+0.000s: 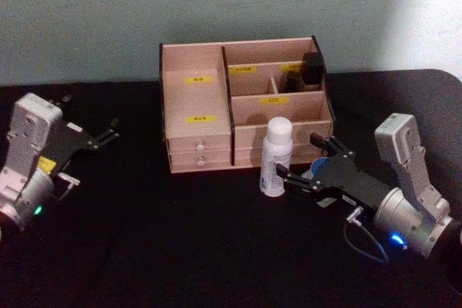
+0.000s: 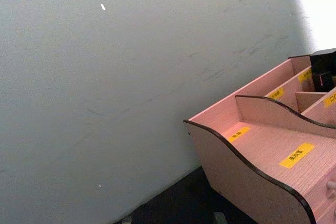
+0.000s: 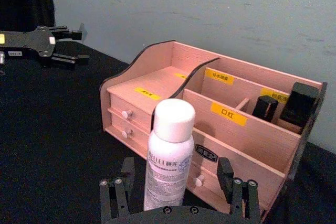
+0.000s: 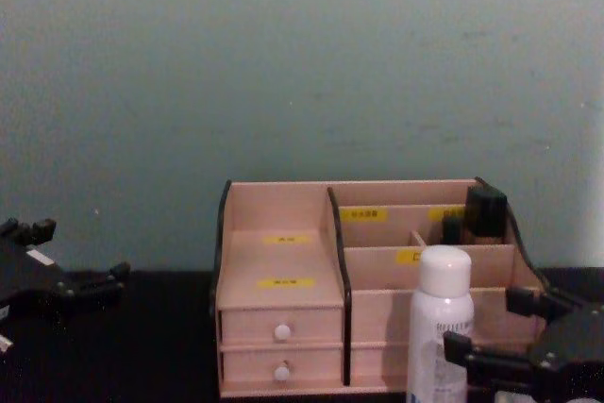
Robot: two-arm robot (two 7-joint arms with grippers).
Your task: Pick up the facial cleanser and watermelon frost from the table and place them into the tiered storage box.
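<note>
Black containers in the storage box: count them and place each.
2. The taller black container stands at the tiered storage box's right rear; the shorter black container stands left of it. Others may be hidden.

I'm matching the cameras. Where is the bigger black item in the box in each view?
Head: black item in the box's back right compartment.
Left wrist: item at the box's far end, past the curved divider.
Right wrist: item in the back corner compartment, beyond the bottle.
Chest: item on the top tier, right end.
Shared landmark: the box's yellow labels.
</note>
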